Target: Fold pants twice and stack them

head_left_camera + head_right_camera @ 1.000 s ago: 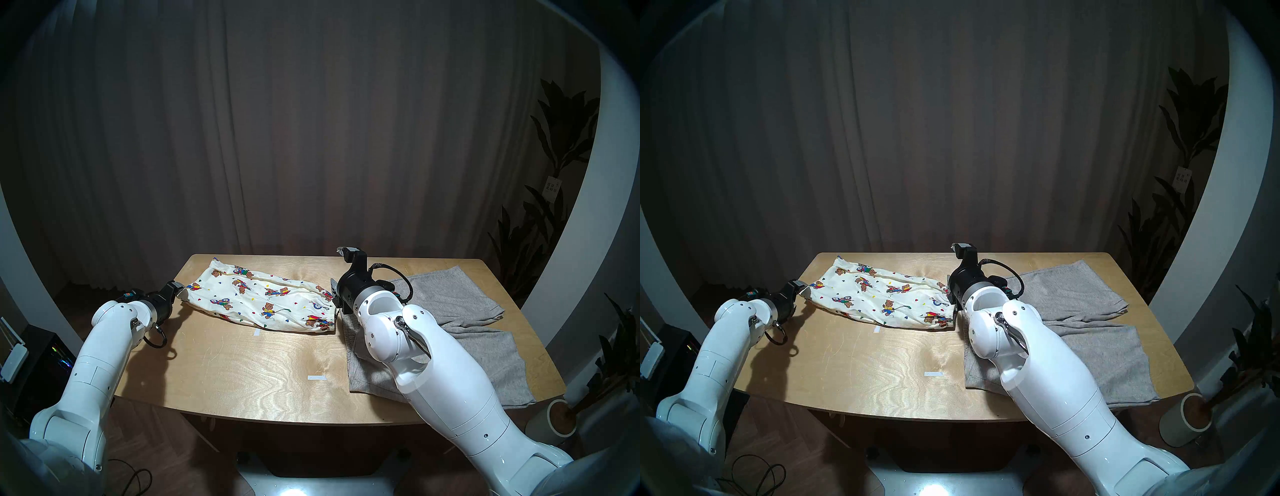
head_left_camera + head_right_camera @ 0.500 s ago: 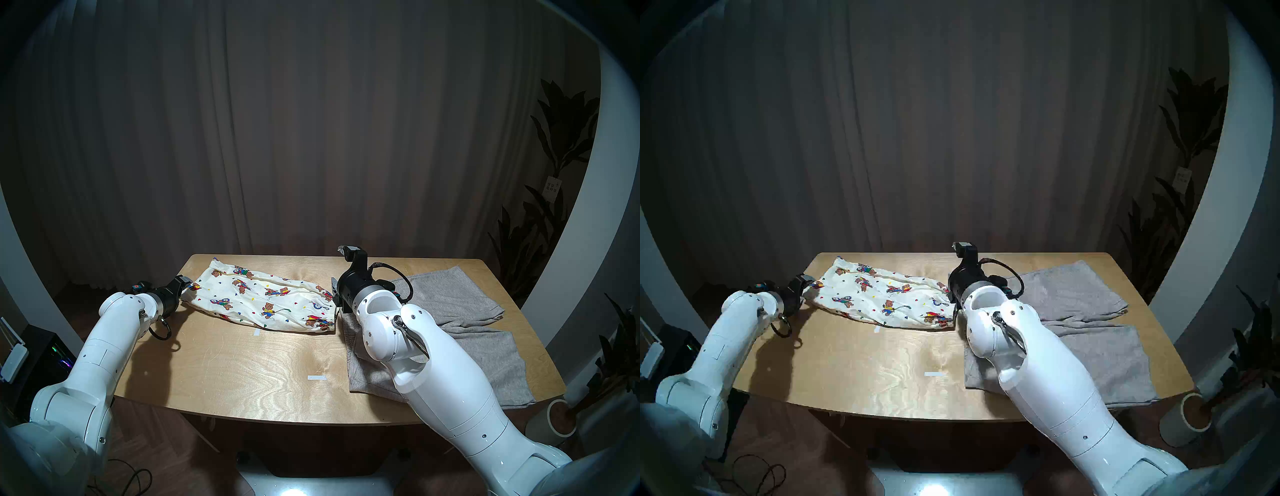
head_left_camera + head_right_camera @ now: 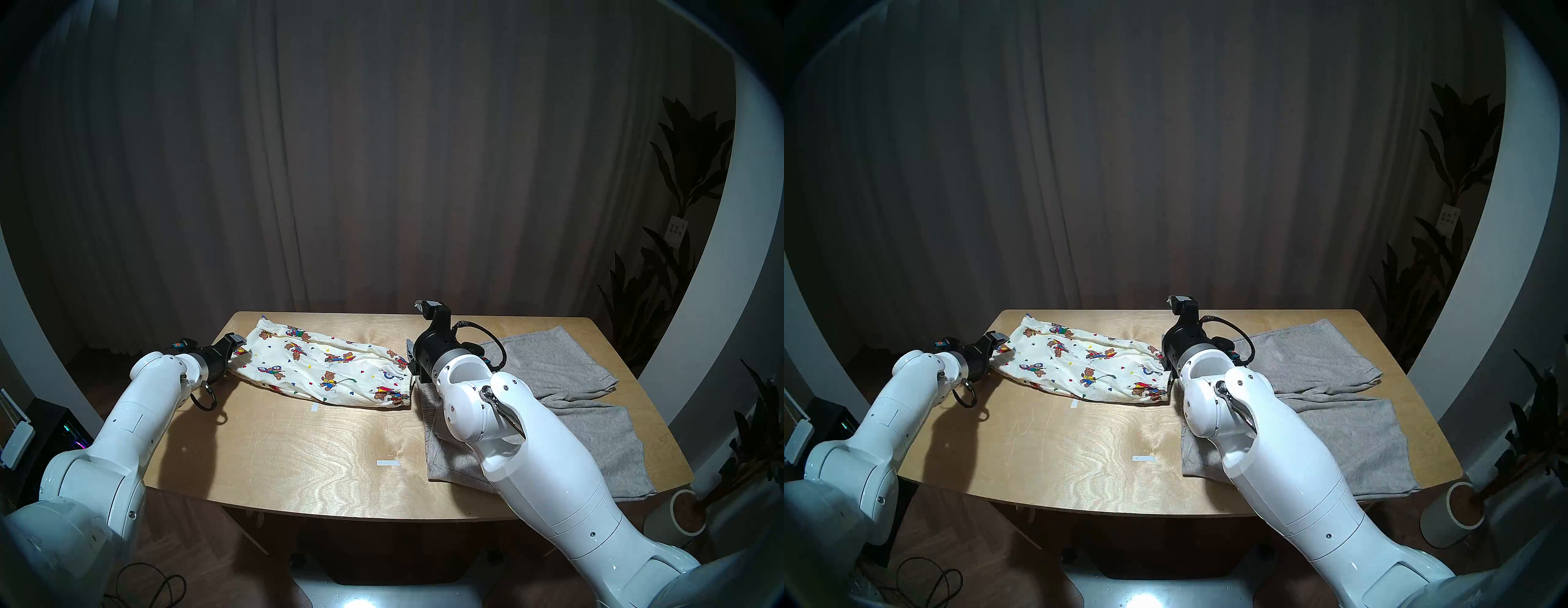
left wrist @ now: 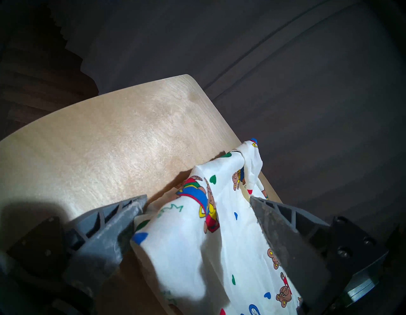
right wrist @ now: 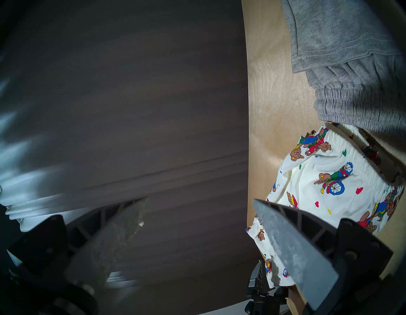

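The cream bear-print shorts (image 3: 322,369) (image 3: 1081,365) lie flat across the far left half of the table (image 3: 297,458). My left gripper (image 3: 237,344) (image 4: 197,198) stands open at their left end. In the left wrist view a bunched fold of the bear-print shorts (image 4: 193,253) sits between the two spread fingers. The grey knit shorts (image 3: 551,373) (image 5: 351,66) are spread out on the right half, partly under my right arm. My right gripper (image 3: 409,358) (image 5: 198,201) is open beside the printed waistband (image 5: 356,167), with nothing between its fingers.
Two white tape marks (image 3: 388,463) (image 3: 314,407) are stuck on the wood. A potted plant (image 3: 683,513) stands off the right edge and a dark computer box (image 3: 51,437) off the left. A curtain hangs behind the table.
My left arm has moved right and forward, and the left end of the printed shorts has stayed where it was on the table. The right arm has stayed put.
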